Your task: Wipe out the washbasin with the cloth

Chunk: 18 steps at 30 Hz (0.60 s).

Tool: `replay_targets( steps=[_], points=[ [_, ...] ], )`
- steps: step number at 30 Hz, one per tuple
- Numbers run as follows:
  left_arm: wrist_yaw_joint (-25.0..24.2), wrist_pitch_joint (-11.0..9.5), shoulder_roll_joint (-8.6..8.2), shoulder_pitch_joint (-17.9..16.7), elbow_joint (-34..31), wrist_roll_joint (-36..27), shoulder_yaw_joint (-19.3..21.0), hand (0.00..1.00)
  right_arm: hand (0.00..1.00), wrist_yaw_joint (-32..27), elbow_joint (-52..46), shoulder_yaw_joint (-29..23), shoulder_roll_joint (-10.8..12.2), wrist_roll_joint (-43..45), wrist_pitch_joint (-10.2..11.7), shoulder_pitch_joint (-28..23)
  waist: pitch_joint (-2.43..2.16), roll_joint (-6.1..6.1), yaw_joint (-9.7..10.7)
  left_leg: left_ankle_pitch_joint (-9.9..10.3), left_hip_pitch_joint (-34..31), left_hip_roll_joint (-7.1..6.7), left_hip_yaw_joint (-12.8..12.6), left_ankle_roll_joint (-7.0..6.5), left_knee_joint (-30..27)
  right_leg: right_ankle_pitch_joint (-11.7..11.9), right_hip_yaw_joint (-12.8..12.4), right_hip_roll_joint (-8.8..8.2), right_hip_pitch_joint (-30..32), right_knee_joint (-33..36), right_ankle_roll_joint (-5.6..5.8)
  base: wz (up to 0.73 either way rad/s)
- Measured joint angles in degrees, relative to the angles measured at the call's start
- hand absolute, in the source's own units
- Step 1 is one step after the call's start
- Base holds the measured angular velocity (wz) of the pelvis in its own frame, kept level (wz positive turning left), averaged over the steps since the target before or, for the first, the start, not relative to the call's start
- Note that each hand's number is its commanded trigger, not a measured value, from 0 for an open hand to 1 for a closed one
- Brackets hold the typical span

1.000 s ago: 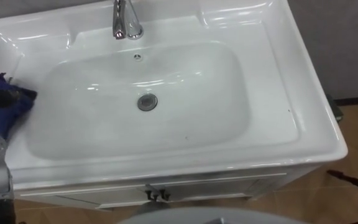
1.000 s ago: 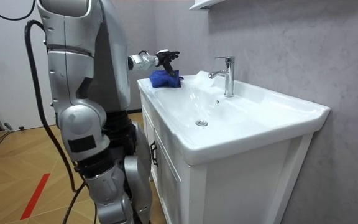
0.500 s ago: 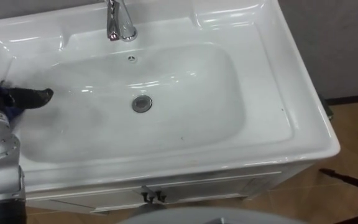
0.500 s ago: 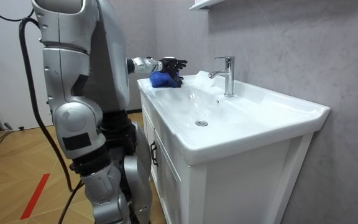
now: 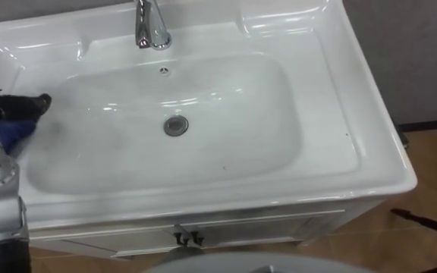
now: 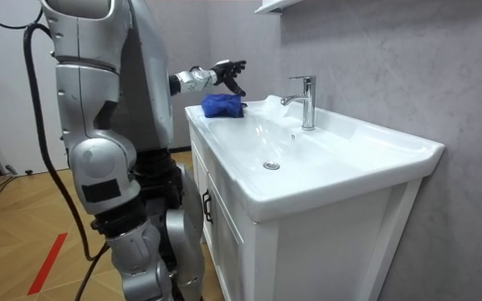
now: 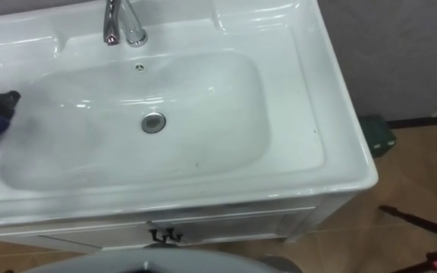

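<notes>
Blue cloth (image 6: 222, 104) lies bunched on the basin's (image 5: 370, 136) left rim. The left robot hand (image 6: 224, 73) hovers above it, fingers spread, gripping nothing. Wiping looks barely begun, bowl left to do.

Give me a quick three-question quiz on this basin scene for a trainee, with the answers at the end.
1. True or false: the blue cloth lies in the middle of the basin, covering the drain.
2. Which robot hand is over the cloth? A: left. B: right.
3. Fill in: the chrome faucet stands at the basin's ____ edge, farthest from the robot.
Key: 1 false, it lies on the left rim; 2 A; 3 back.
</notes>
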State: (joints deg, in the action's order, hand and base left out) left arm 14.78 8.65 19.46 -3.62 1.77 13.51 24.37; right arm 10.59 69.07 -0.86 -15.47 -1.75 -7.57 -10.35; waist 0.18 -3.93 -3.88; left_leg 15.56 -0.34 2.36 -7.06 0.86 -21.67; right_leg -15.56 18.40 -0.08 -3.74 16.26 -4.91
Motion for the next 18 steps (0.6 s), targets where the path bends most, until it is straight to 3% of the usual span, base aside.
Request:
replay_targets(
  steps=[4,14,16,18],
  points=[
    [2.8,-2.0,0.36,0.8,-0.1,0.6,1.8,0.0,0.0,-0.2,-0.3,-0.4,0.1,-0.6,0.2,-0.4,0.01,-0.29,-0.8,0.0,0.1,-0.01,-0.3,0.0,0.1,0.0,-0.1,0.01,-0.1,-0.2,-0.01,-0.01],
    [9.9,-3.1,0.41,-0.8,0.3,0.6,6.0,0.0,0.0,-0.4,-0.5,-0.4,0.0,-0.7,0.5,-1.0,0.0,-0.53,-3.4,0.0,0.0,-0.21,0.7,0.0,0.2,0.0,-0.1,0.06,-0.1,-0.5,0.0,0.0],
    [11.2,-5.4,1.64,-1.7,4.5,-1.1,8.4,0.0,0.0,-0.5,-0.4,-0.6,-0.2,-0.3,0.6,-1.2,-0.12,-0.66,-4.5,0.0,0.0,-0.31,1.0,0.0,0.3,0.0,-0.3,0.05,-0.1,-0.3,-0.04,-0.06],
    [12.4,-6.1,2.31,-2.6,8.2,-3.0,11.7,0.0,0.0,-0.5,-0.4,-1.0,-0.3,0.1,0.6,-1.1,-0.25,-0.92,-4.8,0.0,0.0,-0.31,0.9,0.0,0.4,-0.1,-0.3,0.04,0.0,-0.3,-0.08,-0.03]
  ],
)
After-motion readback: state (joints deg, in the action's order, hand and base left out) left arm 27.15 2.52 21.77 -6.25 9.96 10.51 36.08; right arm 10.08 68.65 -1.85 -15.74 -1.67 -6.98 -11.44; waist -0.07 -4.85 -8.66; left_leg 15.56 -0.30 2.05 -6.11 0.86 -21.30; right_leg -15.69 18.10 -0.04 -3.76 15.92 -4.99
